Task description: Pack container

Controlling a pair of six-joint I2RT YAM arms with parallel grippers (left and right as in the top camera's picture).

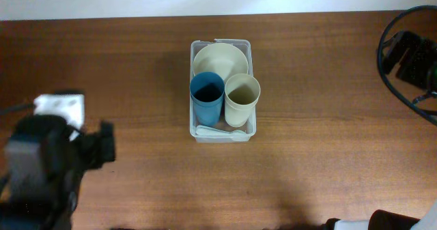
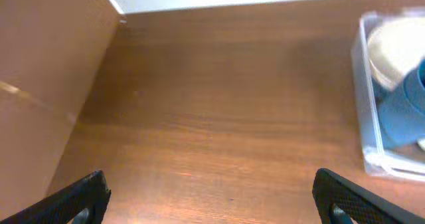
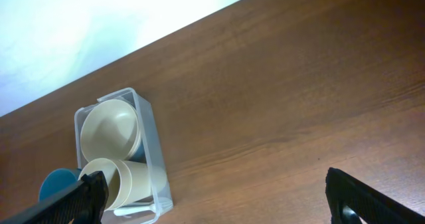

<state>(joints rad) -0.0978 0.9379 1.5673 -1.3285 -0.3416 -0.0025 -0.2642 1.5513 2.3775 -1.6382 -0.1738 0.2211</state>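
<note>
Brown wood-grain desk [image 1: 328, 87] fills the overhead view. I find no loose item on the part I can see.

Left arm [image 1: 41, 162] sits at 8 o'clock on the overhead view and right arm [image 1: 410, 52] at 2 o'clock, both well apart from the work.

Left hand [image 2: 211, 194]: fingers spread wide, nothing between them, bare desk below. Right hand [image 3: 222, 197]: likewise spread wide and empty.

The container [image 1: 252, 121], a clear tub, lies at the centre of the desk with its long axis running 12 to 6 o'clock.

Contents, as found:
- cream bowl [image 1: 220, 59] at the 12 o'clock end
- blue cup [image 1: 206, 93], upright, mid-tub on the 9 o'clock side
- cream cup [image 1: 242, 93], upright, beside the blue cup on the 3 o'clock side
- white utensil [image 1: 218, 130] lying crosswise at the 6 o'clock end; I cannot tell its type

Assessment: packing looks complete or nearly so. I see no lid in any view.

Recommendation for the step in hand: I would check that each item is seated and keep both hands high and off to the sides. The cups appear to stand above the rim, so a low pass could tip them. The light tub would likely slide if nudged.
</note>
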